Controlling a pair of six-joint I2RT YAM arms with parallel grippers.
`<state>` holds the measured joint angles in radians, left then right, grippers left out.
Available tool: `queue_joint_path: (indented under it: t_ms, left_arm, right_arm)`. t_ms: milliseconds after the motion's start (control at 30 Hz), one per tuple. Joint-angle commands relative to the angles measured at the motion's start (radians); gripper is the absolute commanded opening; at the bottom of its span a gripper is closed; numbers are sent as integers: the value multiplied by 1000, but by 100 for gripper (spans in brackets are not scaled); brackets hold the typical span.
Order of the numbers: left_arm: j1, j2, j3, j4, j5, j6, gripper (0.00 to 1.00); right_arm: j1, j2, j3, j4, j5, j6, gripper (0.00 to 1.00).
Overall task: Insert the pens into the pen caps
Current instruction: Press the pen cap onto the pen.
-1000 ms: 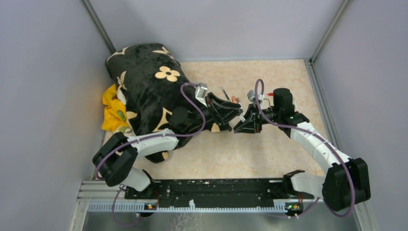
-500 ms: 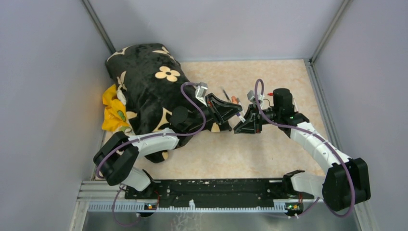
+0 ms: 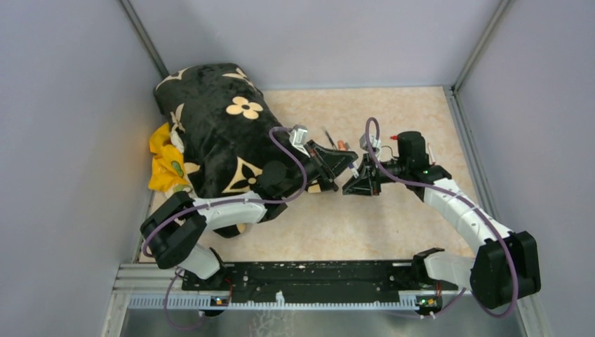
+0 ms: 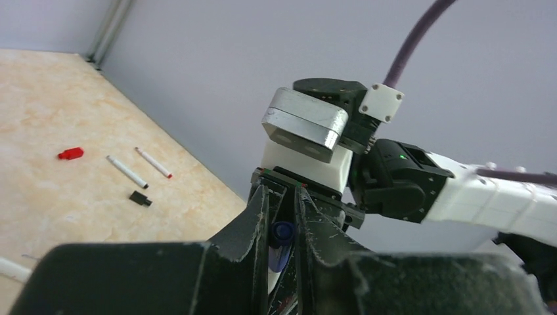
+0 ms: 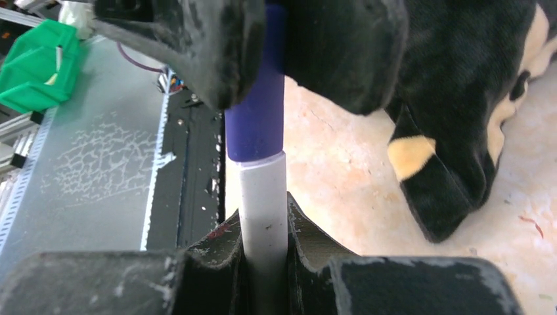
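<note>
A white-barrelled pen (image 5: 263, 197) stands upright in my right gripper (image 5: 263, 226), which is shut on its barrel. A purple cap (image 5: 256, 118) sits on the pen's top end. My left gripper (image 4: 282, 223) is shut on that purple cap (image 4: 282, 235). The two grippers meet tip to tip above mid-table, left gripper (image 3: 344, 163) and right gripper (image 3: 353, 181). Two white pens (image 4: 127, 172) (image 4: 154, 162), a red cap (image 4: 70, 153) and a black cap (image 4: 140, 198) lie on the table behind. An orange marker (image 3: 342, 144) and a thin dark pen (image 3: 328, 135) lie near the grippers.
A black flower-print cloth (image 3: 217, 133) is heaped at the table's left over a yellow cloth (image 3: 165, 161), close under the left arm. Grey walls (image 3: 316, 35) enclose the beige table (image 3: 365, 225). A green bin (image 5: 33, 72) sits beyond the near rail.
My left gripper has closed from half open onto the purple cap, and its arm has shifted slightly right toward the right gripper. The right gripper has kept its hold on the pen.
</note>
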<state>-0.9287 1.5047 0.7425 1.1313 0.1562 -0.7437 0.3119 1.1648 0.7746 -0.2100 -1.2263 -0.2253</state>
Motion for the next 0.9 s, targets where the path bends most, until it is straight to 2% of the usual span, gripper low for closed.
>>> queue_joint_path:
  t_ms: [0, 67, 100, 167, 300, 400, 467, 567, 700, 767, 867]
  left_arm:
    - [-146, 41, -11, -209, -5, -13, 0]
    - [-164, 46, -20, -231, 4, -10, 0]
    - [-175, 35, -27, -296, 24, -5, 0]
    - [-179, 31, -32, -309, 53, -4, 0]
    - [-183, 83, -66, -104, 199, -23, 0]
    - [-183, 141, -65, 24, 299, -63, 0]
    - [-183, 163, -64, 53, 316, -99, 0]
    - [-190, 160, -70, 17, 284, -150, 0]
    - [-232, 113, -25, -281, 179, -89, 0]
    - [-243, 102, -11, -372, 163, -70, 0]
    - [-243, 103, -19, -381, 205, -107, 0]
  right_arm:
    - [-2, -25, 89, 42, 225, -16, 0]
    - [-14, -31, 95, 38, 283, -10, 0]
    - [-46, -46, 96, 48, 319, 10, 0]
    - [-73, -52, 87, 77, 264, 44, 0]
    - [-91, -51, 40, 238, 1, 183, 0]
    - [-90, -45, -6, 439, -85, 341, 0]
    - [-91, -46, -5, 427, -55, 333, 0]
    - [-92, -54, 52, 229, 107, 165, 0]
    - [-101, -71, 81, 145, 351, 96, 0]
    - [-104, -77, 85, 134, 377, 81, 0]
    - [-105, -82, 89, 127, 343, 55, 0]
